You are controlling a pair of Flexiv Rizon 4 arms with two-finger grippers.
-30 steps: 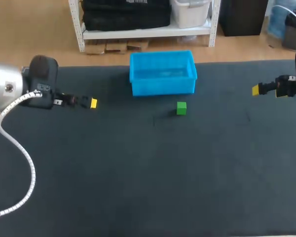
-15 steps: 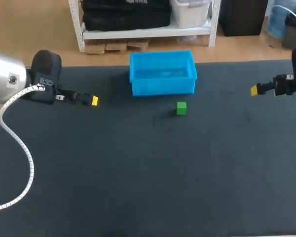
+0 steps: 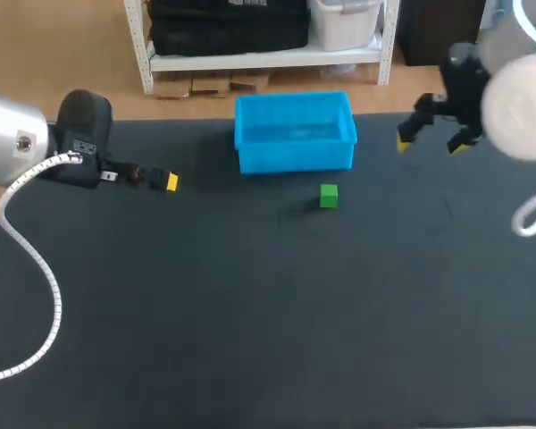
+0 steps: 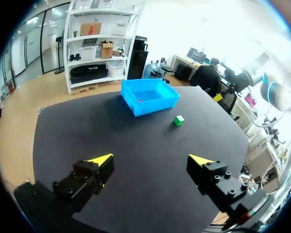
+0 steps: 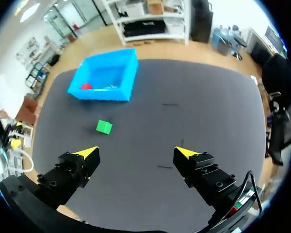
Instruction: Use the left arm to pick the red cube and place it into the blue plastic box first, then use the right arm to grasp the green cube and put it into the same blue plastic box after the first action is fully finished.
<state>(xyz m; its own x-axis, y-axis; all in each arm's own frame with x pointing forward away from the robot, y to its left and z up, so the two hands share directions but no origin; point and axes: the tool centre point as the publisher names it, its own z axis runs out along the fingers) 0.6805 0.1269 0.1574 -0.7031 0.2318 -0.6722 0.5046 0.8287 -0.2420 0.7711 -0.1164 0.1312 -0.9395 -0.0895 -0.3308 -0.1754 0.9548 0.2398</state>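
Dark table [image 3: 250, 313]: one blue box [image 3: 295, 132] holding one red cube [image 5: 86, 86], one green cube [image 3: 329, 196], left hand [image 4: 152, 159] and right hand [image 5: 137, 152] both spread

Bright, even light, soft shadows; glare whitens the left wrist view's background.

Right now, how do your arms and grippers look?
Left arm and right arm: rounded silver-white links, black wrists. A white coiled cable runs along the left arm. Left gripper and right gripper: black, two blocky fingers, yellow wedge tips.
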